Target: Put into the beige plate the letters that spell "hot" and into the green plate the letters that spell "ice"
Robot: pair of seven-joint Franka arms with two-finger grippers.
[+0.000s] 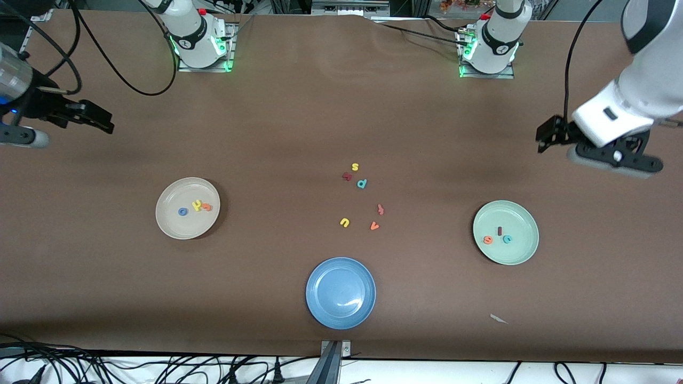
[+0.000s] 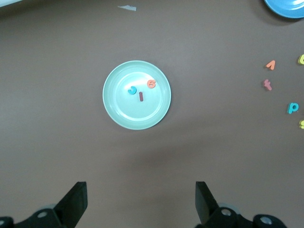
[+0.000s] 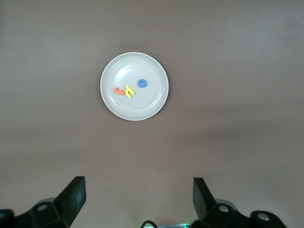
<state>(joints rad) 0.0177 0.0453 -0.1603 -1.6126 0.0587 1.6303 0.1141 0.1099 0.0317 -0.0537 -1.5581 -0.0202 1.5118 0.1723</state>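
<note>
The left gripper [image 2: 137, 202] is hanging in the air over bare brown table [image 1: 341, 106] at the left arm's end, its fingers [image 2: 76, 202] standing wide apart and holding nothing. Out ahead of it, with open cloth between, the green plate [image 2: 114, 107] is sitting flat, carrying the teal c [image 2: 132, 90], the orange e [image 2: 151, 84] and the dark-red i [image 2: 141, 97] near its middle, all well inside the rim. Farther toward the table's middle, loose letters [image 1: 362, 200] are lying scattered, and the blue plate [image 1: 320, 306] is sitting close to the table's edge nearest the front camera.

The right gripper [image 3: 137, 202] is hovering over bare table at the right arm's end, its fingers [image 3: 73, 199] also spread and holding nothing. Ahead of it, across clear cloth, the beige plate [image 3: 152, 107] is holding the yellow h [image 3: 128, 90] touching the orange t [image 3: 118, 91], with the blue o [image 3: 142, 83] just beside them, clear of the rim
</note>
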